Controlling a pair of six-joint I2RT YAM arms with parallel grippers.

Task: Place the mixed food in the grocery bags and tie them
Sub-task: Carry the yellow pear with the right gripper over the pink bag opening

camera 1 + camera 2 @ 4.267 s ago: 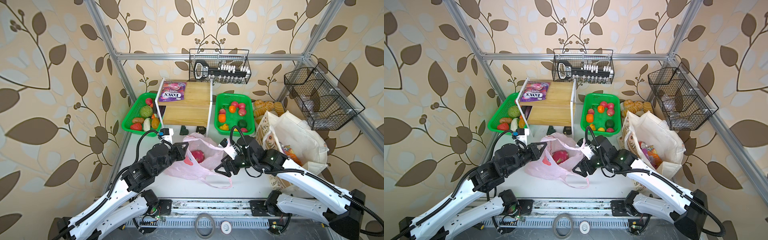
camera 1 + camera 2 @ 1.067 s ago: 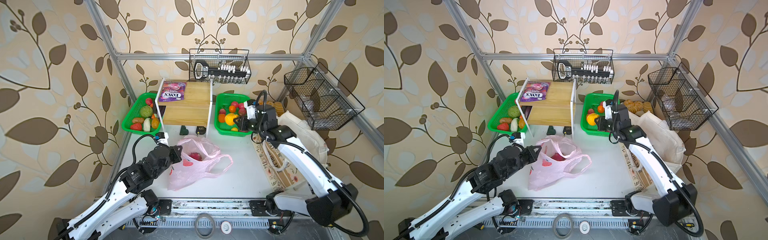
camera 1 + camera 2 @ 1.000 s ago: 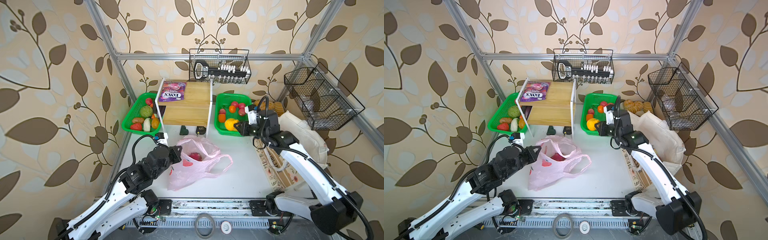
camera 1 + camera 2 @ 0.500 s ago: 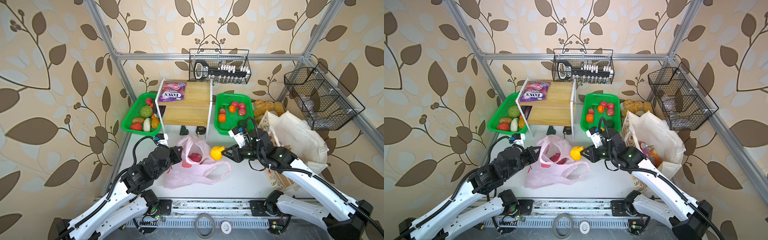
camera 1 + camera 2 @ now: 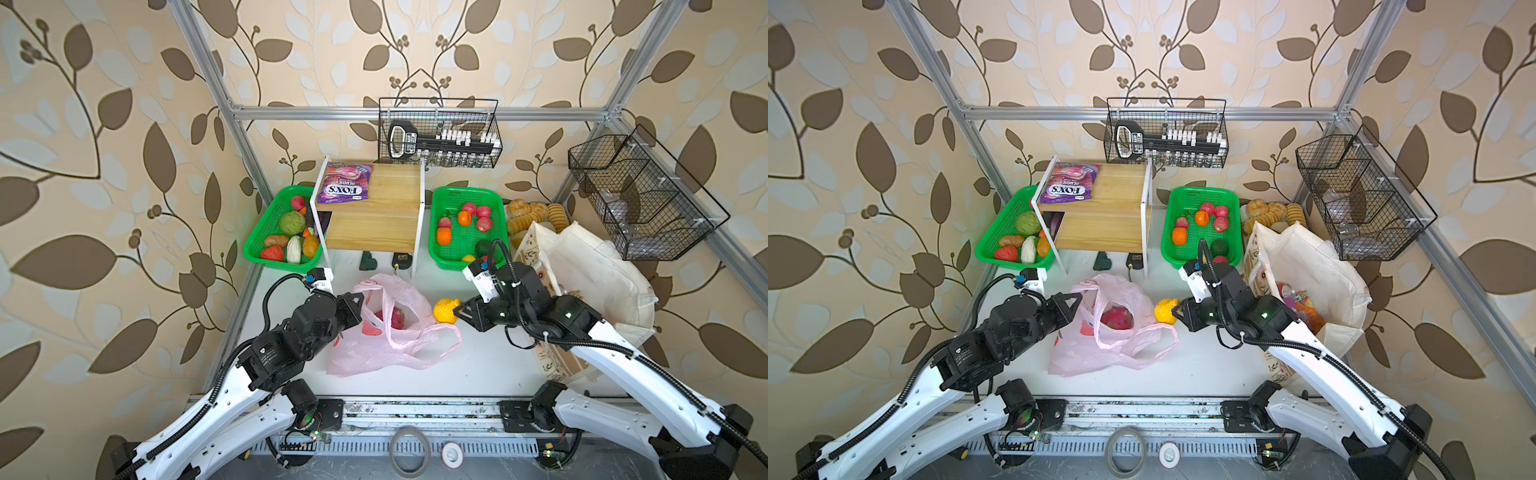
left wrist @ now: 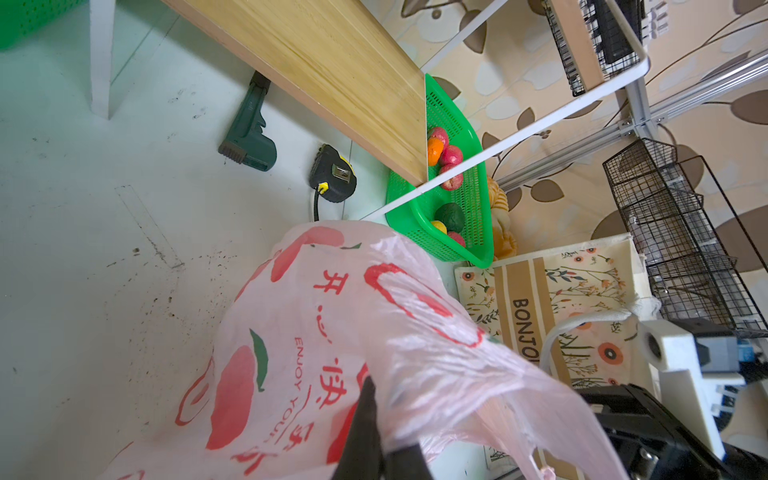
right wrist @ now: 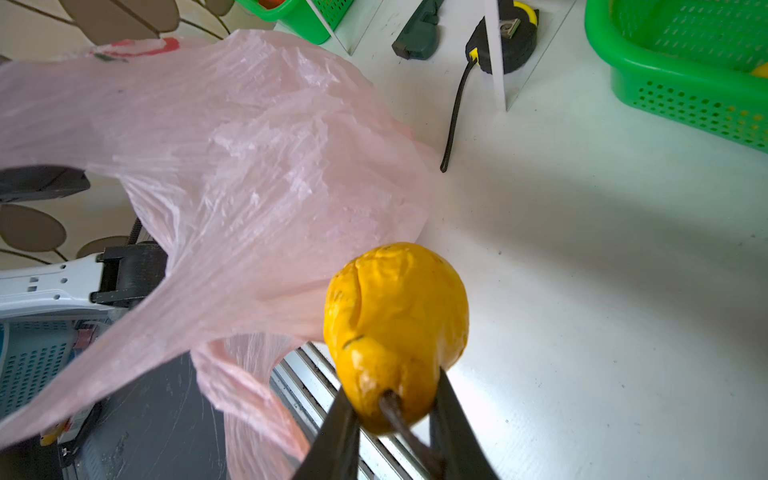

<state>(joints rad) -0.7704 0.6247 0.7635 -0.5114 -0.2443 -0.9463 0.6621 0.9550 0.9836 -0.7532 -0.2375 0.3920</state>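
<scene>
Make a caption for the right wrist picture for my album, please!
The right gripper pinches a yellow pear-like fruit by its stem end beside the pink plastic bag.

Can't make out the pinch of the left gripper [image 5: 359,297] from the top views: its tips end at the pink bag [image 5: 386,332] film, too small to resolve. Left wrist view gives me both dark fingertips closed on the plastic, rest cut by the frame edge. The dragon fruit [image 5: 1117,318] inside the bag is half veiled. Right of the bag, canvas tote [image 5: 1308,257] contents sit partly behind the right arm; I can't identify them.
</scene>
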